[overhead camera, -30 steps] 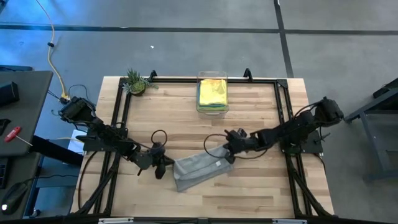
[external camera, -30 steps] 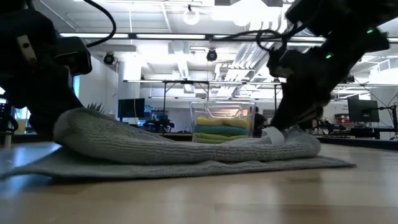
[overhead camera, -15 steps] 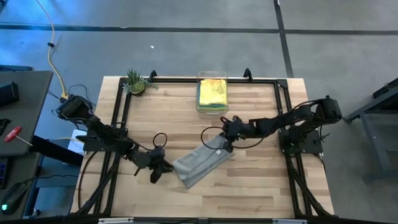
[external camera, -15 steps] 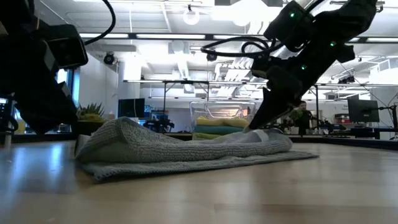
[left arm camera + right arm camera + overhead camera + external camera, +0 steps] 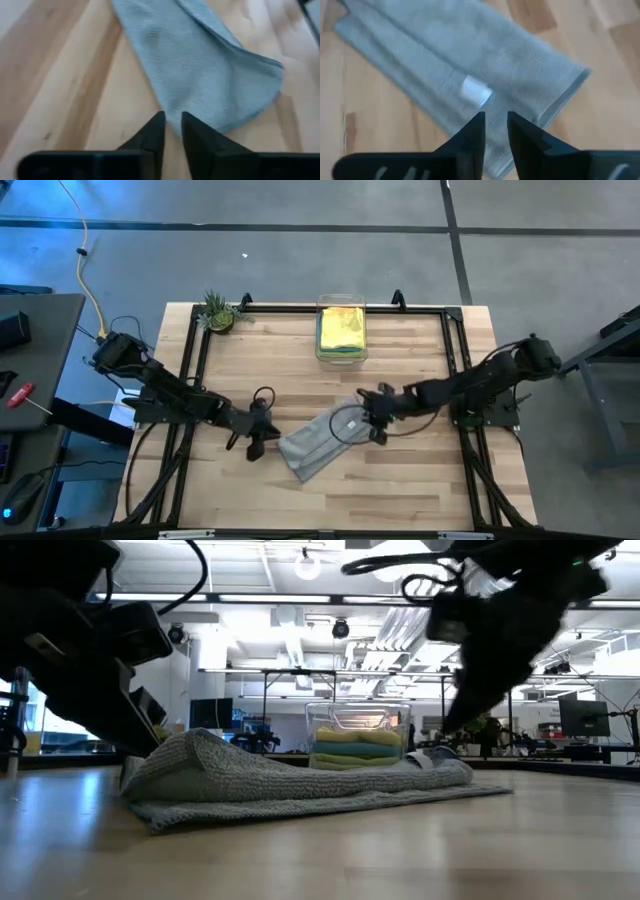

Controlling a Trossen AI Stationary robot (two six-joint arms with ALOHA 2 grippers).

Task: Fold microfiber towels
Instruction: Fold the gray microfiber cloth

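Both grippers, left (image 5: 262,442) and right (image 5: 377,420), show a narrow gap and grip nothing. Your grey towel (image 5: 318,444) lies folded lengthwise at centre frame; it needs another fold. Yellow towel (image 5: 342,326) tops the stack in the bin (image 5: 341,357), upper centre.

One grey towel (image 5: 318,442), one clear bin (image 5: 341,356), one small plant (image 5: 218,312), two arms

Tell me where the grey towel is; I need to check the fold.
In the high view the grey towel lies folded on the table's near-centre, between both claws, in front of the clear bin.
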